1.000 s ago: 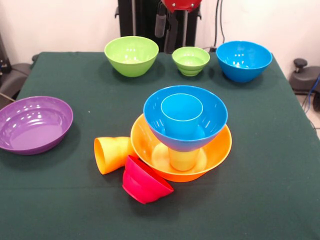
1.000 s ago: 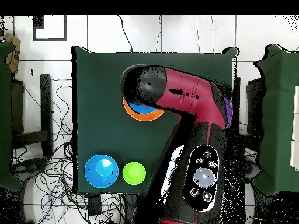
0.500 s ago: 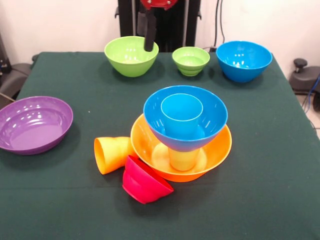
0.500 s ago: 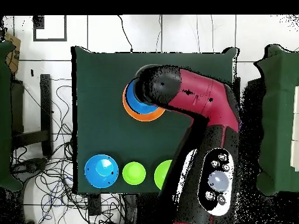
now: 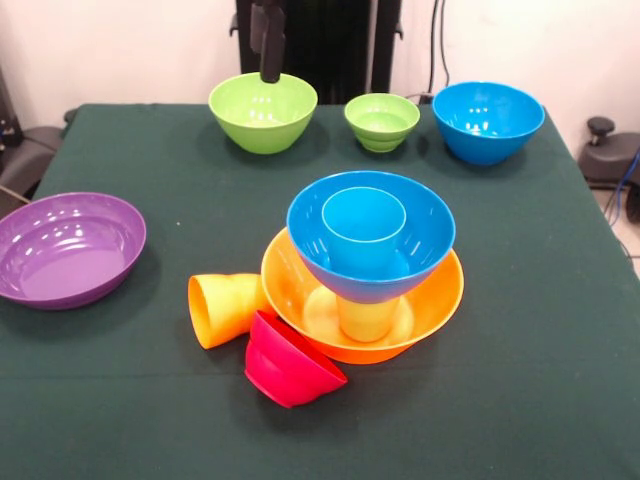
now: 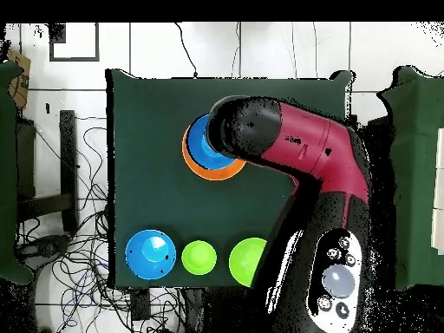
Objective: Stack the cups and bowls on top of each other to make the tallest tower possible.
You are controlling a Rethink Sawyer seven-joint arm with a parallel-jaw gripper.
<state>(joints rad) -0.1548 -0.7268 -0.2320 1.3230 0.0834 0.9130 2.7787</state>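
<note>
The gripper [image 5: 269, 45] hangs high over the table's middle, well in front of the large green bowl [image 5: 263, 111]; only one dark finger shows, so I cannot tell whether it is open or closed. That bowl sits upright at the table's far edge. Nearer the table's middle stands the tower [image 5: 365, 270]: orange bowl, pale cup, blue bowl, blue cup nested inside.

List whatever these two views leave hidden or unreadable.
- Gripper, front view: cut off by the top edge; open or shut unreadable.
- Purple bowl, orange cup and red bowl: covered by the arm in the overhead view.
- Large green bowl, overhead view: partly covered by the arm.
</note>
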